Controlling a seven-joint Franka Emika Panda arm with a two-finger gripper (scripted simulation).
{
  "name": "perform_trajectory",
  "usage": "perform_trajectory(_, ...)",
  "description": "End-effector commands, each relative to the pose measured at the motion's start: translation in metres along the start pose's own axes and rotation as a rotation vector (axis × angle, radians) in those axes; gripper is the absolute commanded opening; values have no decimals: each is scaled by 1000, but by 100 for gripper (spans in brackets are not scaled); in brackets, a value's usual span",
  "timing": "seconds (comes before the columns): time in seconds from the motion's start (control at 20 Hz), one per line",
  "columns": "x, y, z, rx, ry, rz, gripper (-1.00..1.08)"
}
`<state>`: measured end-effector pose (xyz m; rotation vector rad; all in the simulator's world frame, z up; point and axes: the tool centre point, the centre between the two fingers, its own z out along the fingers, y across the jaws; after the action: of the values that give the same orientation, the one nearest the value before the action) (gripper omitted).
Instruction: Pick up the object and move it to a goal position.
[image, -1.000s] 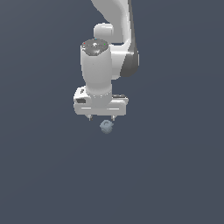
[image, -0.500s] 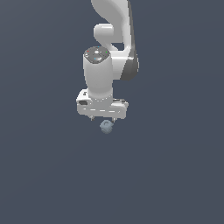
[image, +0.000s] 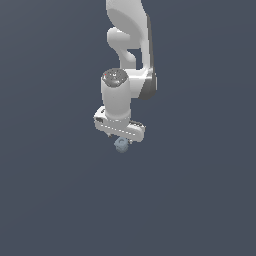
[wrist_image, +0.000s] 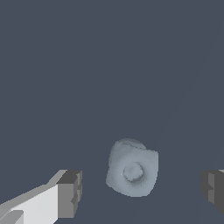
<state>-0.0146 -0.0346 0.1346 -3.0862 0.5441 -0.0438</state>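
Object: small pale grey-blue lump (wrist_image: 132, 168), rounded with a knobbly outline and a round boss on the face turned to the wrist camera.
Object position: in the exterior view it (image: 121, 145) shows just under the white crossbar of the tool, partly covered by it; in the wrist view it lies between the two fingertips.
Object contact: clear gaps on both sides in the wrist view; neither fingertip touches it.
Object support: whether it rests on the dark surface or hangs above it cannot be told; no shadow or edge is visible.
Tool: white two-finger unit (image: 121, 141), pointing downward; in the wrist view the midpoint falls on the object (wrist_image: 142, 189).
Tool state: jaws spread wide, well wider than the object, holding nothing.
Fingertips: dark grey pads; one (wrist_image: 70, 193) on a white finger body, the other (wrist_image: 213, 187) cut off by the frame edge.
Arm: white segmented arm (image: 129, 37) coming down from the top of the exterior view, wrist roughly vertical.
Surroundings: uniform dark slate-grey ground (image: 50, 200) with no visible features.
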Motion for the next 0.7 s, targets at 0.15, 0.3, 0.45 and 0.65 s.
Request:
perform_trajectory(0.15, -14, 3, 23, -6, -13, 125, 100)
perform_trajectory(0.3, -20, 4, 32, -10, -18, 173, 100)
perform_trajectory(0.45, -25, 6, 38, -12, -22, 209, 100)
perform_trajectory(0.65, -28, 7, 43, -15, -24, 238, 100)
